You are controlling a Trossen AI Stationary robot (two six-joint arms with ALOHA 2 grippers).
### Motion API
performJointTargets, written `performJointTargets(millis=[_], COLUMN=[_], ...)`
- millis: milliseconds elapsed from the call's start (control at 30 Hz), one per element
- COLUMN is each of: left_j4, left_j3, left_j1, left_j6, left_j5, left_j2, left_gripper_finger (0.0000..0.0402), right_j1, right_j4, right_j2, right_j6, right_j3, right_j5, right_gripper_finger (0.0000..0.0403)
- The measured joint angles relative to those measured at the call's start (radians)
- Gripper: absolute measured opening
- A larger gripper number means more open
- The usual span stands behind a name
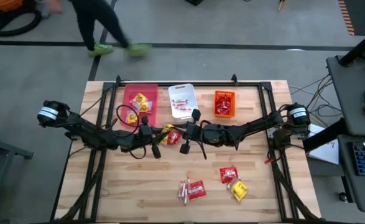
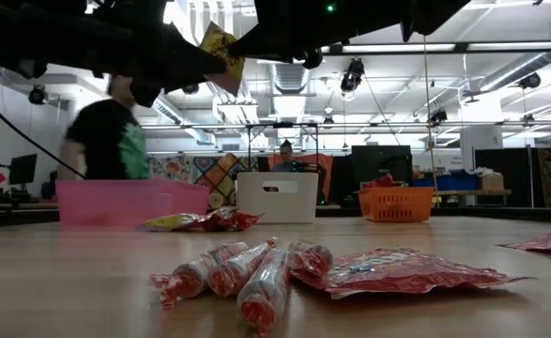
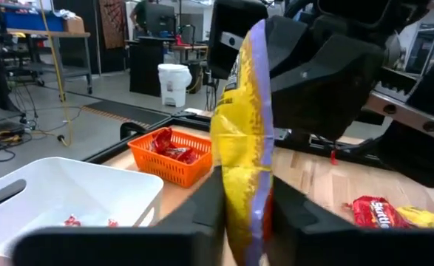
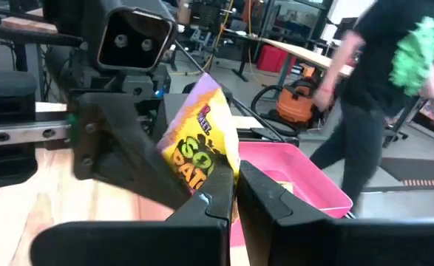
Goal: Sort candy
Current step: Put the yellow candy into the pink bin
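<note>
Overhead, two dark arms meet near the middle of a wooden counter point(image 1: 138, 193); both grippers close on one yellow packet point(image 3: 243, 140) held upright in the air between them; the left gripper point(image 3: 246, 203) pinches its lower edge, and the right gripper point(image 4: 235, 185) pinches the same packet from the opposite side, so this looks like a handover, though which arm is giving cannot be told.

Three bins stand in a row along the far edge; the pink bin point(image 1: 127, 93) on the left arm's side already holds yellow packets, the white bin point(image 1: 182, 91) in the middle holds thin sticks, and the orange bin point(image 1: 224, 94) on the right arm's side holds red packets.

From the held packet, the pink bin lies beyond and toward the left arm's side, just beside the left gripper; the left arm is the nearer one, so it seems better placed to carry the packet there.

More candy waits on the near part of the counter: sticks point(image 1: 184, 188) touching a red packet point(image 1: 197, 190), and another red packet point(image 1: 228, 174) near a yellow one point(image 1: 239, 190), both well apart from the grippers.
</note>
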Motion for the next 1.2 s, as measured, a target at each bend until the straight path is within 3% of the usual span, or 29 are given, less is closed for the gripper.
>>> performJointTargets(millis=[67,167,400,700,1000,1200], left_j4=[-0.001,-0.006,-0.060,-0.311,-0.814,-0.996], left_j3=[0.001,-0.002,-0.003,0.003,0.003,0.003], left_j1=[0.001,0.001,0.001,0.043,0.240,0.472], left_j6=[0.000,0.000,0.000,-0.043,-0.218,-0.264], left_j5=[-0.001,-0.001,-0.021,-0.125,-0.123,0.047], left_j2=[-0.002,-0.014,-0.042,-0.148,-0.378,-0.469], left_gripper_finger=[0.0012,0.0012,0.0003,0.0001,0.0000,0.0000], right_j1=[0.000,0.000,-0.002,-0.002,-0.003,-0.003], right_j4=[-0.003,-0.004,-0.033,-0.297,-0.426,-0.481], right_j2=[0.000,0.000,-0.008,-0.115,-0.153,-0.149], right_j6=[-0.003,0.009,0.048,0.187,0.253,0.308], right_j3=[0.000,0.000,0.000,0.000,0.000,0.000], right_j5=[-0.006,-0.050,-0.044,0.001,0.010,0.009], right_gripper_finger=[0.0010,0.0021,0.0089,0.0142,0.0141,0.0148])
